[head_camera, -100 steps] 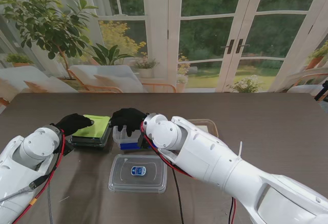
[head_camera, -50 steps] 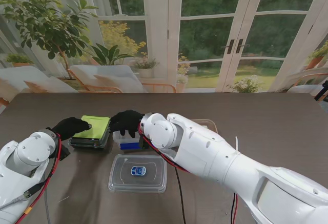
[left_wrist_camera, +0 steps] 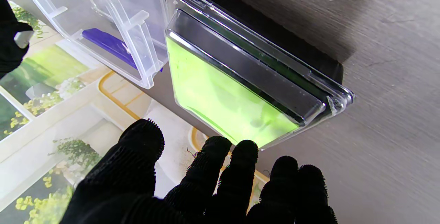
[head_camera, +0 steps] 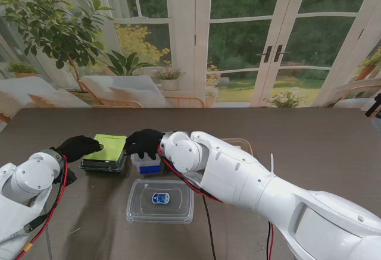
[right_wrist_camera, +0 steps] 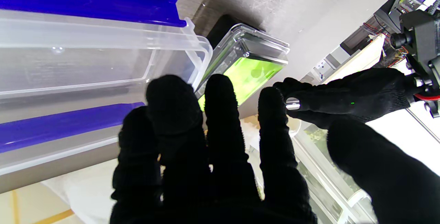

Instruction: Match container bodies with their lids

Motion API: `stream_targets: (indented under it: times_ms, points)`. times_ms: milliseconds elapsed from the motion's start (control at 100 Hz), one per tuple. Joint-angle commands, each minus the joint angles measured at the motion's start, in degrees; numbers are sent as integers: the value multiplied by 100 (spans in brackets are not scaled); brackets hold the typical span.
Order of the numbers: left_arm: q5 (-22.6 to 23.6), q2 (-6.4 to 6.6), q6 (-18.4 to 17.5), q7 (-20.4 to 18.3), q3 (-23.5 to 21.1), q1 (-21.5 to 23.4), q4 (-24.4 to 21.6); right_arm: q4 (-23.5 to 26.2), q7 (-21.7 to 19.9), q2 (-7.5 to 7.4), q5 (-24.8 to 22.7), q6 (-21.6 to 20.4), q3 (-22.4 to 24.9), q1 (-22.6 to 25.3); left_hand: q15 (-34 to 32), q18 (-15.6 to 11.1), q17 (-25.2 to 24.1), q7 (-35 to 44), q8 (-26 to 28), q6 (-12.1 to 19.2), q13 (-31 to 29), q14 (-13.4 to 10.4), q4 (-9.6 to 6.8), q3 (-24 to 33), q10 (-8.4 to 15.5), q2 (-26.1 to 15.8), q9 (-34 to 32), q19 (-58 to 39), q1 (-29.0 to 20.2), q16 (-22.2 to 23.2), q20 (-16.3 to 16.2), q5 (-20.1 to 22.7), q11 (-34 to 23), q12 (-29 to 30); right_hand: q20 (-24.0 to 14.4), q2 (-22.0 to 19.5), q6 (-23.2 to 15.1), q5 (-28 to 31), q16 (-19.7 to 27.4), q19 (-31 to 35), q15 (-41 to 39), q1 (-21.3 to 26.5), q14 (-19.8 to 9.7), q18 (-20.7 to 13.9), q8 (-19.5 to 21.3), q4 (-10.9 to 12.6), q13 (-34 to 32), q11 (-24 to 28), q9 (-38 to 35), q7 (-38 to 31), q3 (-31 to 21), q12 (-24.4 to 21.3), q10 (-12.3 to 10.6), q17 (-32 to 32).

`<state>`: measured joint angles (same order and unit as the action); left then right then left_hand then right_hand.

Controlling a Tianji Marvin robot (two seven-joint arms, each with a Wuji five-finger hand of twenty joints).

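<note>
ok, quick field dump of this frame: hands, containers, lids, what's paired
left hand: open, fingertips at the near-left edge of the green box, holding nothing
right hand: open, over the blue-clip box, no grip seen
green box: dark base with clear lid on, looks paired
blue-clip box: clear, just right of the green box, no lid seen on it
flat lid: clear, blue label, lying alone nearer to me
far container: mostly hidden behind the right arm
table: dark wood

Windows: tall white-framed glass doors [head_camera: 262,40], dark handles.
Light: daylight, green garden outside.
Furniture: dark wooden table [head_camera: 321,147].
Plants: leafy potted tree [head_camera: 53,25].
</note>
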<state>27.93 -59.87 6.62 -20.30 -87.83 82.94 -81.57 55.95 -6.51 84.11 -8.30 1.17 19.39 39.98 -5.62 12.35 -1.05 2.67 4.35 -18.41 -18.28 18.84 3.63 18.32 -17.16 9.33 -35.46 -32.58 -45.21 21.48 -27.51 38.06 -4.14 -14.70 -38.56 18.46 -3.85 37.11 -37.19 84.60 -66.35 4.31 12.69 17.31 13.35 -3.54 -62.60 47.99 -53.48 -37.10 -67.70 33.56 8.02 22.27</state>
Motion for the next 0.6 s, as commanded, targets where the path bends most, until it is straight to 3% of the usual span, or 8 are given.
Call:
stream_targets:
  times_ms: [0, 120, 270, 590]
  points:
    - [-17, -1, -77, -70, -26, 40, -60, -26, -66, 65, -38, -58, -40, -27, -233, 6, 32, -41, -8, -9, -264, 199, -32, -67, -103, -175, -106, -428, -61, 221, -327, -1, -21, -92, -225, 261, -193, 97, -150, 421, -386, 119, -141, 10, 24, 77, -393, 296, -202, -42, -240, 214, -196, 1234]
    - [41, 2, -202, -45, -8, 36, -56, -121, -92, 123, -93, -116, -111, -89, -1012, 162, 122, 21, 22, -93, -547, 437, -6, 72, -312, -147, -550, -1749, -116, 899, -927, 208, -199, -374, -418, 287, -268, 82, -325, 877, -975, 233, -189, 41, 11, 122, -889, 666, -574, -3, -450, 528, -229, 1686]
    - [243, 34, -325, -96, 46, 6, -31, -272, -201, 212, -123, -231, -231, -175, -2215, 328, 261, 61, 45, -169, -665, 711, 9, 171, -579, -120, -1074, -2958, -97, 1501, -1377, 343, -443, -960, -467, 311, -248, -22, -638, 1339, -1716, 368, -234, 252, -40, 116, -1219, 840, -1336, 121, -674, 767, -232, 2459]
    - [718, 109, -475, -277, 86, -38, -29, -565, -351, 387, -246, -377, -444, -276, -3153, 373, 400, 69, 51, -205, -775, 902, 9, 221, -677, -119, -1368, -3743, -48, 1830, -1679, 373, -620, -1542, -379, 325, -374, -213, -1104, 1688, -2476, 484, -433, 330, -126, 116, -1229, 1206, -1954, 325, -854, 1172, -313, 3062]
